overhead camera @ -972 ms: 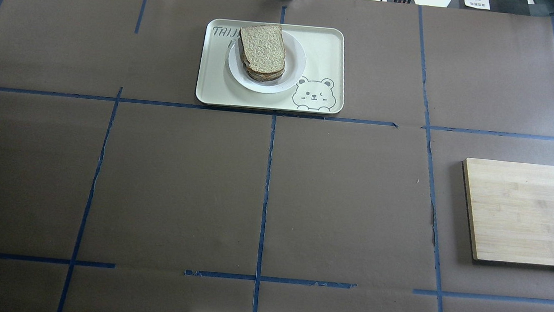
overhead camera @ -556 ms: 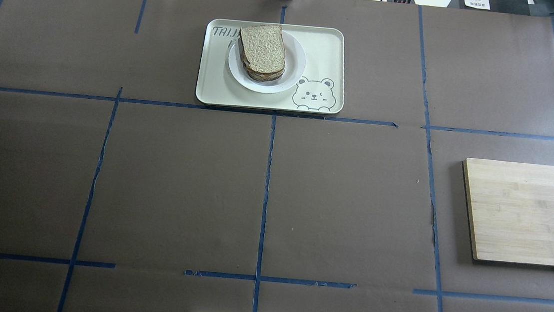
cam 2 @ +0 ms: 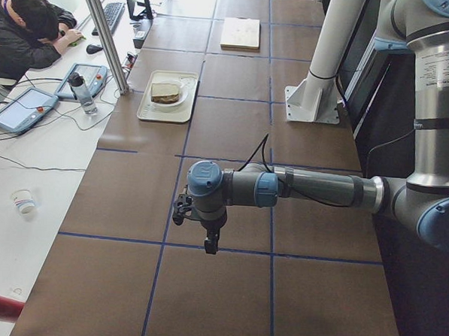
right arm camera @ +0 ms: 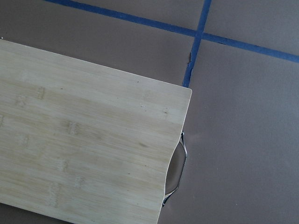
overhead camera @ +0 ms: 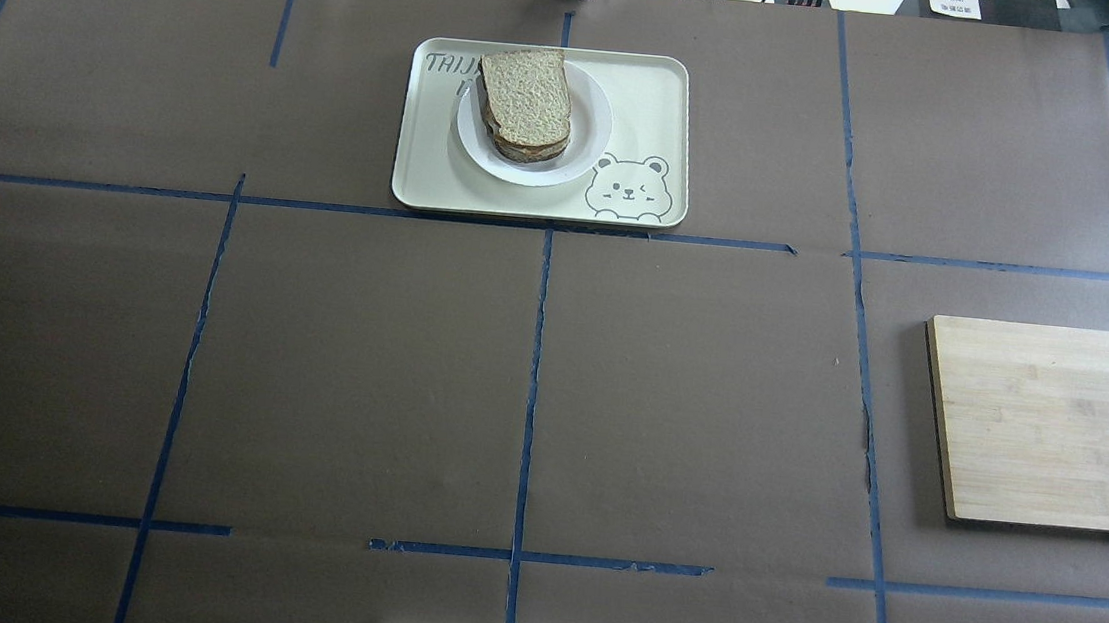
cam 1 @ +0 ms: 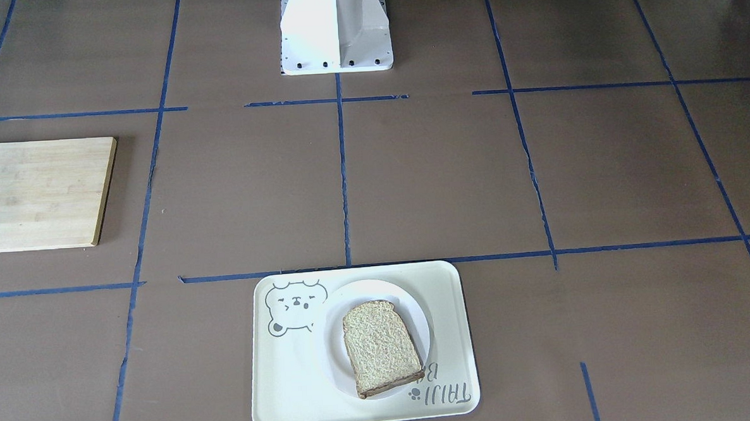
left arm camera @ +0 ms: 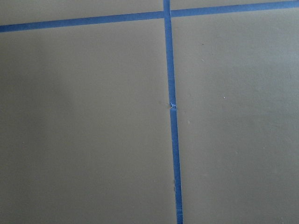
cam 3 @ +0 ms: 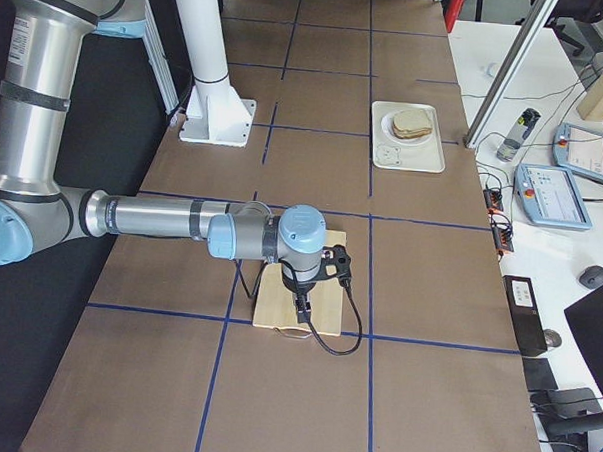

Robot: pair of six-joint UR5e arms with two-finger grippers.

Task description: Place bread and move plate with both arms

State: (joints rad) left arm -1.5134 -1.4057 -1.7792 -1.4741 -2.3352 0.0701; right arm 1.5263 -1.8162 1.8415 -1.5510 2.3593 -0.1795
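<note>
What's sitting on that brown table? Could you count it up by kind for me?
Tray: 1
Plate: 1
Bread slice: 1 on top of a stack; what lies under it cannot be made out
Wooden board: 1
Total: 4

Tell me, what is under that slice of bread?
A darker layer peeks from under the bread, then the white plate, resting on the tray. What that layer is, the slice hides.
</note>
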